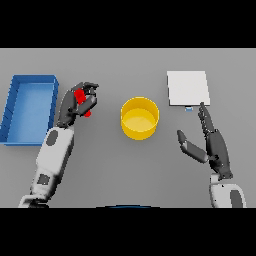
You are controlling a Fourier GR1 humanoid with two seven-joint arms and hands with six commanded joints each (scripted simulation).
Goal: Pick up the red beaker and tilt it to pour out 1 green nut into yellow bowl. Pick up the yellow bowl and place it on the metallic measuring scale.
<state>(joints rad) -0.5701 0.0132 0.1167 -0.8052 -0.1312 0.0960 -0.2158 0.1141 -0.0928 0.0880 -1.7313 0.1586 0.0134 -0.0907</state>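
Left robot hand [80,102] was curled round red beaker [80,96], left of yellow bowl [140,117]. Right robot hand [212,142] lay spread. Best bet: carry over rim, tilt slow.

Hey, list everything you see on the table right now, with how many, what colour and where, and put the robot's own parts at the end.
red beaker: one, red, left of centre, mostly hidden inside the left hand
yellow bowl: one, yellow, centre of the table, upright; no nut visible inside
measuring scale: one, pale metallic square, far right, beyond the right hand
blue bin: one, blue, far left edge
table: one, grey
left hand: one, dark, left of the bowl, fingers curled round the beaker
right hand: one, dark, right of the bowl, fingers straight, holding nothing
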